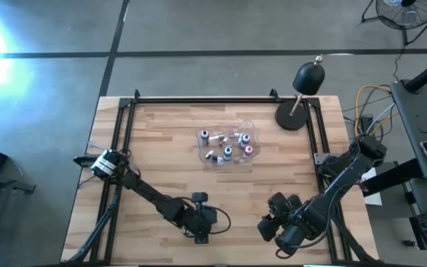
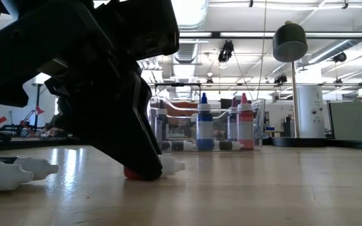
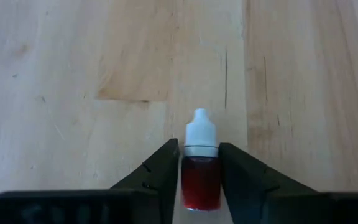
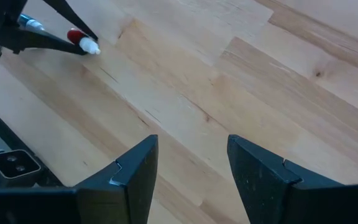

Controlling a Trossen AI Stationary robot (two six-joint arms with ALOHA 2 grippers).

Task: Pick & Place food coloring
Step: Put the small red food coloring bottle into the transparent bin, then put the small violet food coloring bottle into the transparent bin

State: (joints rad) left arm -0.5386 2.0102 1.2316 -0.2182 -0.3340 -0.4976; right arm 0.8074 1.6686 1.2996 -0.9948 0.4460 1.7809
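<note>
Food coloring bottle (image 3: 200,171), red with a white cap, lies flat at the bench's (image 1: 161,141) six o'clock edge, between the left end effector's (image 3: 200,180) closing fingers, cap pointing right. The right end effector (image 4: 191,168), half open and empty, waits at five o'clock.

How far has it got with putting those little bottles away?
Several bottles already stand or lie in the clear tub. The left gripper is closed around a red bottle lying on the table. More bottles lie on the wood nearby, not yet picked up. The right gripper waits open.
</note>
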